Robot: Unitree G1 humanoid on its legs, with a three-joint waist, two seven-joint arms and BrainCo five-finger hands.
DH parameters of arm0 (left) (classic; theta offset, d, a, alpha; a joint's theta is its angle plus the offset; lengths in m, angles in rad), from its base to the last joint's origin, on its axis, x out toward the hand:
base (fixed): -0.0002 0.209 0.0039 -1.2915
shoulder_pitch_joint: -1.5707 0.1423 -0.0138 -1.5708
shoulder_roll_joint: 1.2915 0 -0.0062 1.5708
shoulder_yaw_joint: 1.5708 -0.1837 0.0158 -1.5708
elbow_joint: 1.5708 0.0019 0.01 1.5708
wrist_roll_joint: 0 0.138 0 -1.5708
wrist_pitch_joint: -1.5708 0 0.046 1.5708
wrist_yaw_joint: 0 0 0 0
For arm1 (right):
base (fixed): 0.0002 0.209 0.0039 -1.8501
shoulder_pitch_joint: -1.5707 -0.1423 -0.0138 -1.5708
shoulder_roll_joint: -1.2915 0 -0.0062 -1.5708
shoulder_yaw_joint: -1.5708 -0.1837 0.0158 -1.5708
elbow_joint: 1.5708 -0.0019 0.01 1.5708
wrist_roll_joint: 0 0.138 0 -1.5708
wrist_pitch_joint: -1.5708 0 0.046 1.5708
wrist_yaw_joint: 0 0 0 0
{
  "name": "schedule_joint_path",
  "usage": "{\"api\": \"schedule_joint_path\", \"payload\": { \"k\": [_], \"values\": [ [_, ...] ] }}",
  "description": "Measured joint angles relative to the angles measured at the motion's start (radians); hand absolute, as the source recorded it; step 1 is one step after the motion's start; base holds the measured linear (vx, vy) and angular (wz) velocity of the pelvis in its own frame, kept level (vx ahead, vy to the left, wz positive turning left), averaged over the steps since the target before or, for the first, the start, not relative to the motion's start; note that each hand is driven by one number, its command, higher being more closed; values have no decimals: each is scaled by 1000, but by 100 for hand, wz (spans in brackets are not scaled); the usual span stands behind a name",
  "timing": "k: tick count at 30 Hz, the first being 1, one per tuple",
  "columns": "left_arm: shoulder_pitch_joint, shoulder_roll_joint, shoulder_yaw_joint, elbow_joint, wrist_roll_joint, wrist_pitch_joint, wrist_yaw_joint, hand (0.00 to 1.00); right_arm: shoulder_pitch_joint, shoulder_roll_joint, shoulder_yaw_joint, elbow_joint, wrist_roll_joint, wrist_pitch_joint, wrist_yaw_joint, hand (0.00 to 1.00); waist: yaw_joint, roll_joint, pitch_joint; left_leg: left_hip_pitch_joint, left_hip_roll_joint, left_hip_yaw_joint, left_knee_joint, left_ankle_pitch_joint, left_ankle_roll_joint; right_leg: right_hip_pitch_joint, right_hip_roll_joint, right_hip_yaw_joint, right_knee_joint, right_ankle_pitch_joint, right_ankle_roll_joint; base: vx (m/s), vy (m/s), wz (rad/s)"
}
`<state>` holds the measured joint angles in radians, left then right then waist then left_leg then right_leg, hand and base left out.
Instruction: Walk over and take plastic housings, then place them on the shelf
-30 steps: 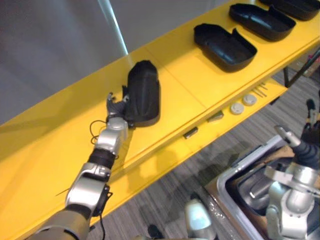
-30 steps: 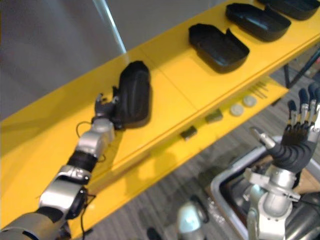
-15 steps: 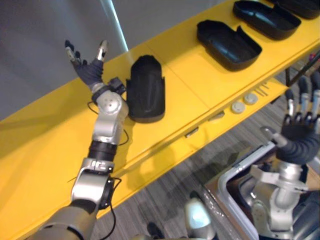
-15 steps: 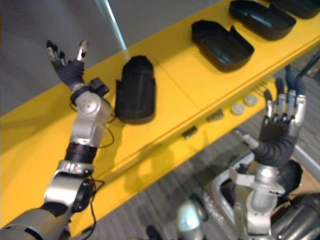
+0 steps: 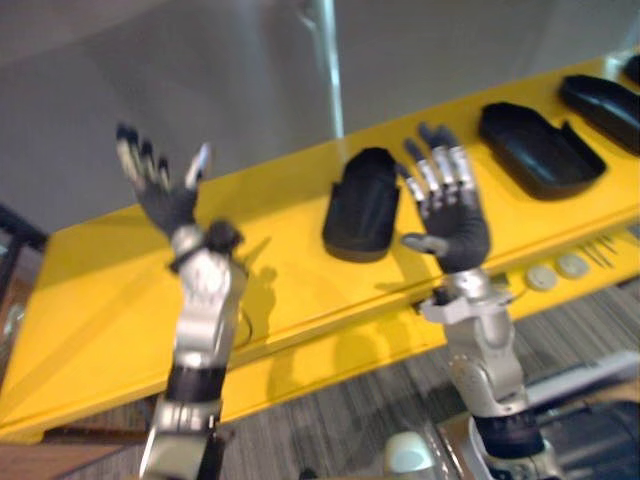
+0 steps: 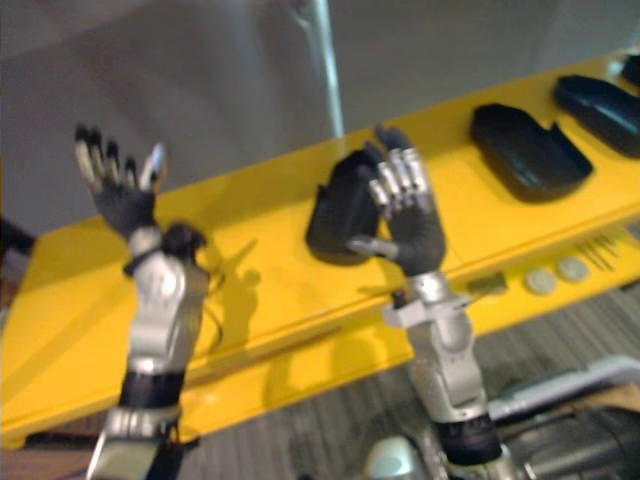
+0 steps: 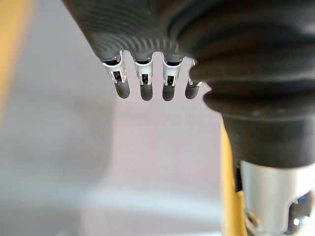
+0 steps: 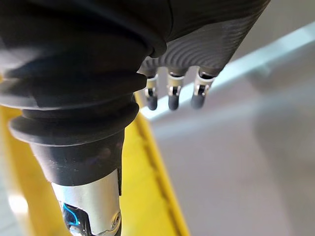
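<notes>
While left hand (image 5: 168, 205) and right hand (image 5: 455, 225) hover, fingers apart, empty: plastic housing (image 5: 360, 200) on shelf (image 5: 285, 285) likely light, stiff; grip rim.

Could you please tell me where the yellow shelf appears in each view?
Left eye view: the yellow shelf crosses the middle, behind the left hand and right hand.
Right eye view: the same band.
Left wrist view: a strip beside the wrist.
Right wrist view: a strip beside the wrist.
Shared landmark: the grey wall behind it.
</notes>
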<state>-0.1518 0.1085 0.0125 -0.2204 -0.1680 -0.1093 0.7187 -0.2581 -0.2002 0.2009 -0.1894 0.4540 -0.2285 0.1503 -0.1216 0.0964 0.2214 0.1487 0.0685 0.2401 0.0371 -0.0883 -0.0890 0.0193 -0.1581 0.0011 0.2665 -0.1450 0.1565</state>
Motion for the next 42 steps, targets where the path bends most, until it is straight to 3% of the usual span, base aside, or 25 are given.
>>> {"api": "schedule_joint_path", "payload": {
  "k": [2, 5, 10, 12, 13, 16, 21, 27, 29, 31, 33, 42],
  "values": [
    [133, -9, 79, 0, 21, -23, -1, 0, -50, 18, 27, 69, -37, 53, -37, 0, 53, -3, -3, -45, 13, -53, 27, 4, 2, 26, 1, -56, -59, 46, 1, -57, 19, 65],
    [223, -8, 159, 10, 24, -26, 28, 0, -89, 55, 61, 118, -50, 93, -92, 0, 94, -8, -9, -62, 14, -98, 45, 6, 4, 66, 2, -93, -107, 80, -2, -42, 22, 47],
    [394, -22, 326, 216, 46, -35, 91, 0, -127, 155, 138, 255, -112, 156, -259, 0, 166, -56, -42, -87, -4, -160, 36, 22, 13, 102, -4, -140, -161, 105, -17, -45, 15, 34],
    [431, -51, 367, 328, 61, -50, 119, 0, -135, 170, 141, 309, -115, 168, -316, 0, 181, -64, -47, -90, -14, -176, 23, 30, 15, 112, -13, -142, -169, 105, -17, -64, 23, 24],
    [455, -73, 384, 387, 80, -90, 151, 0, -139, 176, 142, 341, -118, 169, -365, 0, 190, -69, -50, -91, -19, -180, 8, 36, 15, 111, -15, -146, -170, 105, -17, -68, 15, 22],
    [498, -108, 407, 476, 110, -148, 210, 0, -143, 194, 137, 412, -116, 180, -474, 0, 204, -72, -52, -97, -20, -183, -9, 54, 11, 104, -16, -162, -174, 103, -21, -52, -7, 11],
    [486, -114, 393, 668, 109, -150, 210, 0, -142, 201, 129, 444, -140, 207, -606, 0, 215, -68, -50, -111, -2, -179, -9, 65, -6, 99, -1, -160, -196, 87, -46, -54, -45, -6],
    [480, -118, 357, 858, 65, -150, 123, 0, -141, 200, 35, 448, -153, 208, -709, 0, 216, -69, -50, -114, 31, -180, -32, 97, -24, 75, 33, -162, -190, 84, -57, -1, -67, 0],
    [477, -118, 356, 921, -8, -143, 20, 0, -140, 195, 0, 457, -155, 208, -738, 0, 216, -67, -46, -116, 34, -180, -32, 98, -25, 71, 35, -162, -190, 85, -59, 34, -18, 0],
    [476, -118, 341, 967, -39, -139, -67, 0, -140, 192, -25, 466, -156, 208, -741, 0, 216, -64, -43, -116, 34, -180, -30, 97, -25, 71, 35, -162, -191, 85, -59, 0, 0, 0],
    [474, -119, 307, 999, -39, -138, -109, 0, -140, 187, -54, 467, -168, 208, -741, 0, 215, -62, -34, -117, 34, -180, -30, 97, -25, 71, 35, -162, -191, 85, -59, 0, 0, 0],
    [474, -118, 236, 1066, -60, -143, -224, 0, -98, 175, -131, 433, -199, 208, -715, 0, 212, -46, 1, -116, 33, -180, -32, 96, -23, 67, 34, -161, -182, 76, -55, 0, 0, 0]
  ]
}}
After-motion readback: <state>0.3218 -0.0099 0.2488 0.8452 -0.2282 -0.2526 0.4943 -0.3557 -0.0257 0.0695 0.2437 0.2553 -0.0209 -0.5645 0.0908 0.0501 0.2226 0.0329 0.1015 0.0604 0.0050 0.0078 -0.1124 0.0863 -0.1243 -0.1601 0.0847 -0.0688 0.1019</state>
